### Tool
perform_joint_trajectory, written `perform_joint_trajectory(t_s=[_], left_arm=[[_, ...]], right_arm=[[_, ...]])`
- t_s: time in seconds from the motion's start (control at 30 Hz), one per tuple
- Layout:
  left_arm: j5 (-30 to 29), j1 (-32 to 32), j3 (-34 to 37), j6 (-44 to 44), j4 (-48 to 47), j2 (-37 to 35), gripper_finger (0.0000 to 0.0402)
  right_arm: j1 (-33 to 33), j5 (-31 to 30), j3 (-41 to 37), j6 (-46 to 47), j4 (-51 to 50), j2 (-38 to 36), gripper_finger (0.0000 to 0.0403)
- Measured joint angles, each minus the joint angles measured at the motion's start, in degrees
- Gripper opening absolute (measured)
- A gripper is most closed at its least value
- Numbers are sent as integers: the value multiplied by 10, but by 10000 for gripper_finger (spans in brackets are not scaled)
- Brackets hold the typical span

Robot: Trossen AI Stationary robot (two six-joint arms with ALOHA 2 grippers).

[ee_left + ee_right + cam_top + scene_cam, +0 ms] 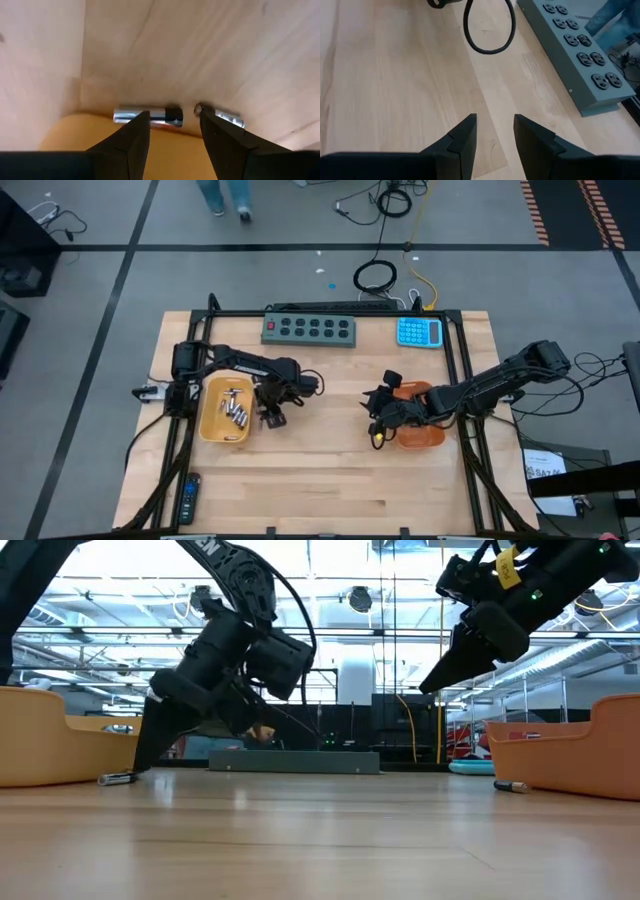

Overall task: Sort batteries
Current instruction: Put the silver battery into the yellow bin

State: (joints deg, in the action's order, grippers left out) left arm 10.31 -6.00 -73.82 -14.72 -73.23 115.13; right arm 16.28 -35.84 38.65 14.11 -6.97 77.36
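My left gripper (271, 417) is open and low over the table, just right of the yellow tray (214, 426). In its wrist view the gripper (172, 124) points down at two silvery batteries lying end to end on the wood by the tray's rim (165, 145): one battery (150, 114) with a dark end and a second battery (222, 116). The gap between them sits between my fingertips. Several more batteries (234, 406) lie in the yellow tray. My right gripper (378, 430) is open, raised above the table (470, 650) left of the orange tray (418, 430).
A grey power strip (309, 330) and a blue calculator (419, 332) lie along the far edge, and a black remote (188, 498) lies near the left front corner. One battery (510, 786) lies on the table by the orange tray (570, 755). Bare wood lies between the trays.
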Motion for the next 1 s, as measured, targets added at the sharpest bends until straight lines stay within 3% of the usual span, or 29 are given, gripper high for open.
perform_joint_trajectory(t_s=[0.2, 0.33, 0.53, 0.73, 1.0], left_arm=[[-13, 12, -1, 25, -50, -24, 185], [-99, 41, -1, 114, -73, -27, 185], [-166, 113, 6, 283, -29, -27, 185], [-201, 149, 19, 352, 4, -27, 185], [-231, 151, 41, 437, 6, -27, 185]], right_arm=[[-1, -1, 0, 0, 2, 0, 121], [-1, -1, 0, -1, 11, 0, 121], [-1, 0, 0, -1, 16, 0, 121], [-1, 1, 0, -6, 18, 0, 121], [-1, 2, 0, -8, 21, 0, 121]])
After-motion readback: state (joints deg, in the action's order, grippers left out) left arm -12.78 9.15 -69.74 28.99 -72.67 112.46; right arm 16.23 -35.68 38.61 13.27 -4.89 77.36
